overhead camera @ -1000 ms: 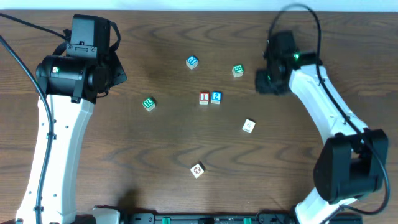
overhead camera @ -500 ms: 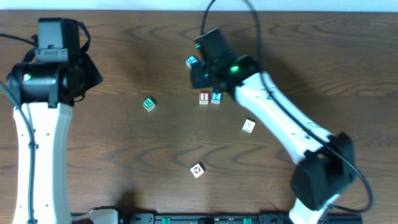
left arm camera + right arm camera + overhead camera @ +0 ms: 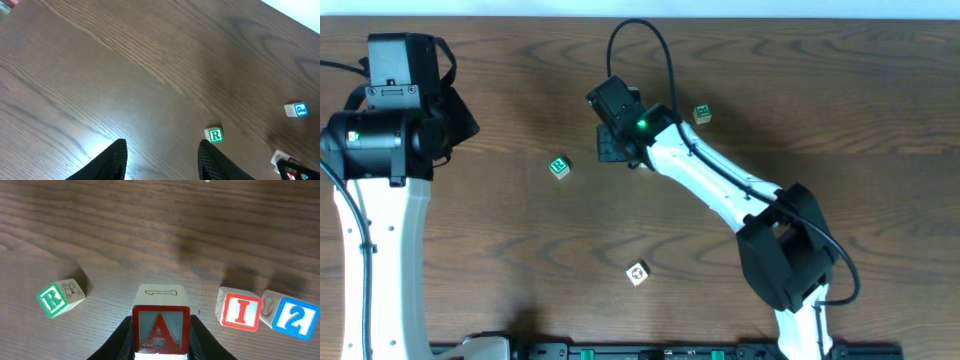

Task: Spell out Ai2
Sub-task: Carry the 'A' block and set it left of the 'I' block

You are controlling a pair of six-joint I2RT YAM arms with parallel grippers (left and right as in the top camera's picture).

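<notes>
In the right wrist view my right gripper is shut on the red "A" cube, its letter facing the camera, low over the table. The red "I" cube and the blue "2" cube stand side by side just to its right. In the overhead view the right gripper and its arm hide these three cubes. My left gripper is open and empty over bare wood, at the far left in the overhead view.
A green "R" cube lies left of the right gripper and shows in both wrist views. Another green cube sits at the back. A white cube lies near the front. Another blue cube shows far right in the left wrist view.
My right arm has swung from the far right of the table to left of centre and now covers the "I" and "2" cubes from above. My left arm has drawn back to the left.
</notes>
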